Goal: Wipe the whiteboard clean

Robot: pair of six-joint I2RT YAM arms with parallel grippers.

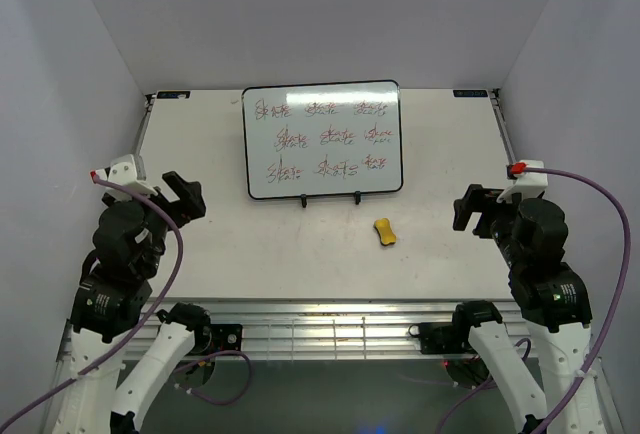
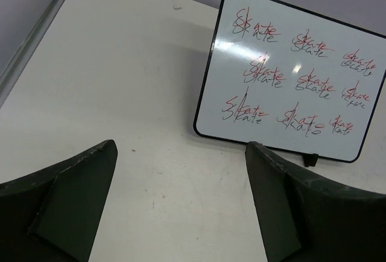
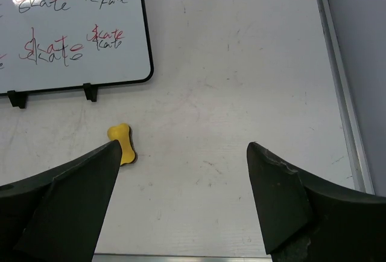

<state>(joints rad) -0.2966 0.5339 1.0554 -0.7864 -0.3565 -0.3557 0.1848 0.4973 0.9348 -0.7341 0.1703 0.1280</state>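
Observation:
The whiteboard (image 1: 322, 140) stands propped on its easel stand at the table's back centre, covered with red-and-black scribbled words; it also shows in the left wrist view (image 2: 289, 81) and partly in the right wrist view (image 3: 66, 26). A small yellow eraser (image 1: 385, 232) lies on the table in front of the board's right end; it also shows in the right wrist view (image 3: 123, 143). My left gripper (image 1: 185, 194) is open and empty at the table's left. My right gripper (image 1: 470, 209) is open and empty at the right, well to the right of the eraser.
Black feet of the easel stand (image 1: 304, 200) stick out under the board. Grey walls close in the table on three sides. A metal rail (image 1: 330, 314) runs along the near edge, and cables hang from both arms.

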